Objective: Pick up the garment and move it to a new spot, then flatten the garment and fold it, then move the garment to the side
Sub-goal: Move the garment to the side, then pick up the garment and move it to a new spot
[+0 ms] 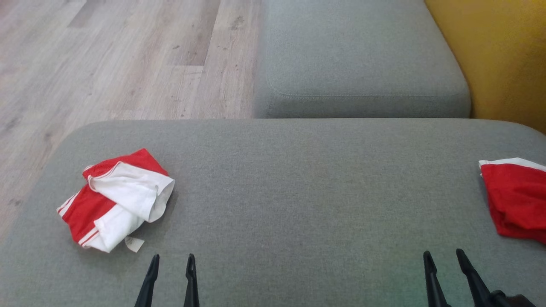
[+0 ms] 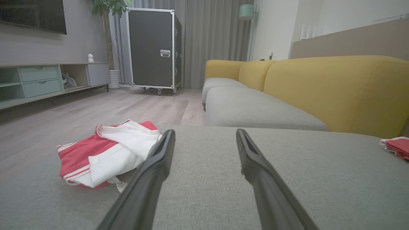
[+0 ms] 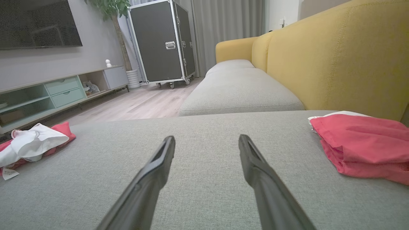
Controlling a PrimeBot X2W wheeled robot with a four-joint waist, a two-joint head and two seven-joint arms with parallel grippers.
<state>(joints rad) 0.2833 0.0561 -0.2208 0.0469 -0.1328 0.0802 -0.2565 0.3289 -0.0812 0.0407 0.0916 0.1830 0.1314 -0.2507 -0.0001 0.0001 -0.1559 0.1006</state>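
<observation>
Two bits of clothing are on the big grey seat cushion point(image 1: 298, 192) right now. The red-and-white garment point(image 1: 115, 200) is the crumpled one, over on the robot's left side of the cushion, close to its left edge. It's all bunched up, with the white part flopped over the red, but there's still a long axis of sorts. In the head view it runs diagonally, from the striped end at the near left up to the red end at the far right. A small white tag point(image 1: 134, 244) sticks out on the near side, flat on the cushion.

Well apart, at the right edge of the head view, lies a red garment point(image 1: 516, 198) with white trim, partly cut off by the frame.

The left gripper point(image 1: 172, 258) sits just on the near side of the crumpled one, jaws spread, nothing between them, clear of the fabric. The right gripper point(image 1: 444, 253) is the same deal, jaws spread and empty, near the red one. Wood floor point(image 1: 106, 64) shows beyond the cushion, and a yellow backrest point(image 1: 495, 55) is off to the right.
</observation>
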